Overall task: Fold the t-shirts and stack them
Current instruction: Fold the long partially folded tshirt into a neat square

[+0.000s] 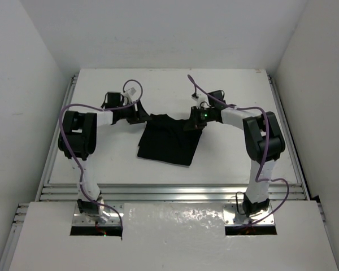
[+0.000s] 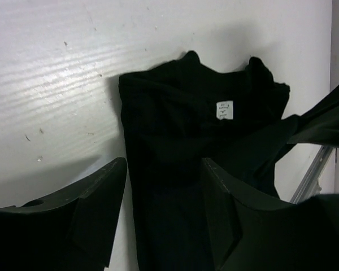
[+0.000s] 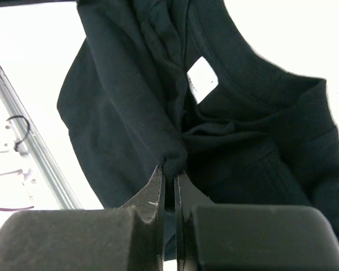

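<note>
The black t-shirt (image 1: 169,140) lies folded on the white table (image 1: 231,158), its collar end toward the far side. Its white neck label (image 2: 224,109) faces up, and the label (image 3: 202,79) also shows in the right wrist view. My left gripper (image 1: 142,117) is at the shirt's far left corner. In its wrist view the left gripper (image 2: 164,164) is open, its jaws apart astride the shirt's (image 2: 175,147) left edge, with cloth between them. My right gripper (image 1: 193,123) is at the far right corner. The right gripper (image 3: 170,169) is shut on a bunched fold of the shirt (image 3: 130,113).
Aluminium rails (image 1: 169,192) run along the table's near edge and its sides, and one rail (image 3: 28,152) shows close to the shirt. White walls (image 1: 22,84) stand on three sides. Purple cables (image 1: 73,107) loop off both arms.
</note>
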Available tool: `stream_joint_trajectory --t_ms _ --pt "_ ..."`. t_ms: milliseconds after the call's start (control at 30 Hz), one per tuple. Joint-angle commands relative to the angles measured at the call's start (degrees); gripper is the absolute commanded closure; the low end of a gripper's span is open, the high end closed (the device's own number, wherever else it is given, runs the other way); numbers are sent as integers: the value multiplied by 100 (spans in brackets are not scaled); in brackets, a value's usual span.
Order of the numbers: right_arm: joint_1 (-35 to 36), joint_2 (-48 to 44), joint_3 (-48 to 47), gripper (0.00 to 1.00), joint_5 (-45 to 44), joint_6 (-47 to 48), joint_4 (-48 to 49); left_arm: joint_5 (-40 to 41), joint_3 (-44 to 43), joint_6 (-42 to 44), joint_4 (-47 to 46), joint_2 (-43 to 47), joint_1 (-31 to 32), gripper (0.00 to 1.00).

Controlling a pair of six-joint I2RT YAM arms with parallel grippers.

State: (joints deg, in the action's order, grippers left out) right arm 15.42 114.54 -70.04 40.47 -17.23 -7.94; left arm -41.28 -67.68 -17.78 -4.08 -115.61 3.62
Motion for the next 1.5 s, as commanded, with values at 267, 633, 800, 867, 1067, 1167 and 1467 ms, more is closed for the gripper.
stream_joint_trajectory --t_ms 267,633,800,867,1067,1167,1467 --pt "5 -1048 517 100 347 -658 733 -917 141 310 -638 109 -45 31" --pt "5 -1127 518 100 558 -702 575 -1094 -193 319 -797 -286 60 60" --pt "14 -1180 535 100 611 -746 610 -830 -351 284 -691 -427 69 57" --pt "22 -1197 579 100 620 -746 610 -716 -351 240 -735 -383 69 52" --pt "22 -1320 737 100 594 -834 733 -610 -448 126 -533 -191 104 99" --pt "22 -1425 842 100 594 -974 759 -337 -395 108 -349 64 166 100" --pt "58 -2320 1606 100 251 -1633 1198 -135 -386 -173 390 706 578 100"
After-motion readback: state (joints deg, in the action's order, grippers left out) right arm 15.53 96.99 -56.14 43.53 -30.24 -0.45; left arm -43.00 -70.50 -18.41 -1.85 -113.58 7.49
